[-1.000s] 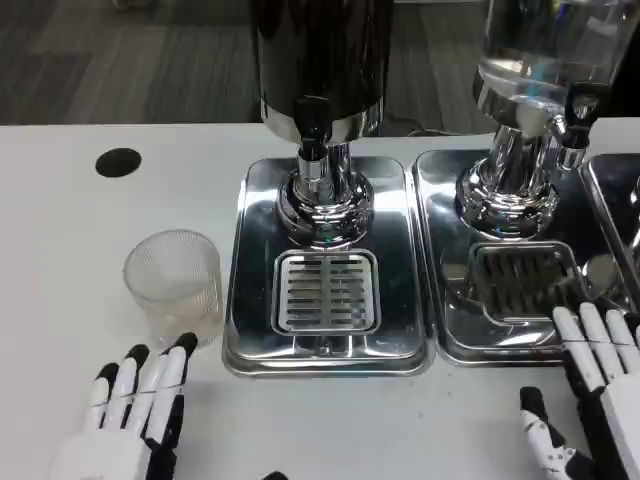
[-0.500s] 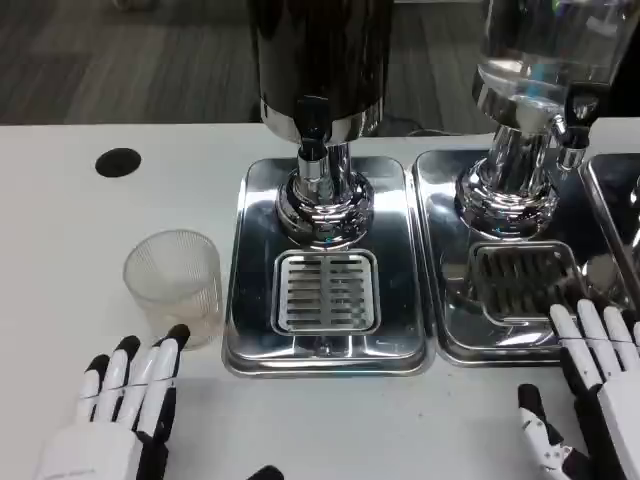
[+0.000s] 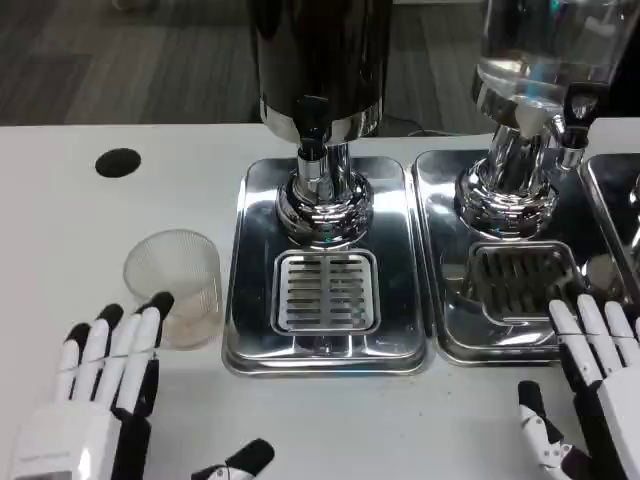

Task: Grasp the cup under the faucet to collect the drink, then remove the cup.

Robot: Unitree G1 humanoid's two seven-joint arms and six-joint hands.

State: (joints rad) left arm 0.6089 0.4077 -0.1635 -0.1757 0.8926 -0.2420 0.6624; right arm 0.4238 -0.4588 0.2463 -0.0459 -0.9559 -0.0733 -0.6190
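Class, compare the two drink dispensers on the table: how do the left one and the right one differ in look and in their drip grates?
The left dispenser has a dark, opaque tank; the right dispenser has a clear tank. The left dispenser's grate is bright silver; the right dispenser's grate looks darker. Both dispensers are cut off at the top edge. Both stand on shiny chrome pedestals and trays, each with a black-handled faucet.

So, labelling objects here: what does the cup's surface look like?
Clear, with fine vertical ribbing; the cup shows best in the head view.
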